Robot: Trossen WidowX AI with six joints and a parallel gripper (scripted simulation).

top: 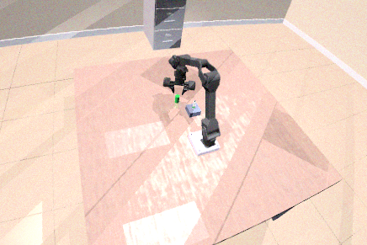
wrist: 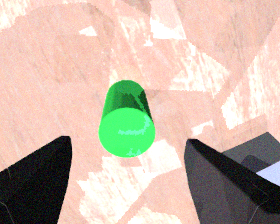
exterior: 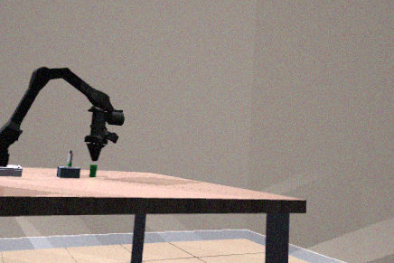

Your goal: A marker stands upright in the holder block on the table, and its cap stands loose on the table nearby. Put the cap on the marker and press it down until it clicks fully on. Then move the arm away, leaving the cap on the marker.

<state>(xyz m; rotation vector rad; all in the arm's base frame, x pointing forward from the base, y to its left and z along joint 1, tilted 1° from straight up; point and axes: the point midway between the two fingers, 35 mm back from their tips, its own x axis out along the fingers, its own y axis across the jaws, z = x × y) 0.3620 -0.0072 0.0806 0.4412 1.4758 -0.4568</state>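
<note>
From where I stand, the hand (top: 179, 93) (exterior: 94, 160) (wrist: 128, 147) hangs fingers-down just above the green cap (top: 177, 98) (exterior: 93, 171) (wrist: 127, 131). It's about half open and has hold of nothing; in the wrist view the two fingers stand well apart, with the cap showing ahead of the space between them. The cap stands upright on the tabletop (top: 139, 169) (exterior: 190, 188) (wrist: 60, 60), near the holder block (top: 193, 110) (exterior: 69, 172) (wrist: 247, 152) but apart from it. The marker (top: 194, 104) (exterior: 70, 159) stands upright in the block, its tip bare.

I'd say the step in hand is fetching the cap, with the capping itself all to do. The next move wants a small correction so the fingers straddle the cap, then a straight drop and a gentle close. Coming down off-centre could knock it over.

Some of this I can't make out. The marker doesn't show in the wrist view, and the block is partly behind a finger and cut off by the edge. From across the room the marker's tip is too small to read, and the arm's base (top: 198, 151) (exterior: 11, 171) runs out of the exterior view.
</note>
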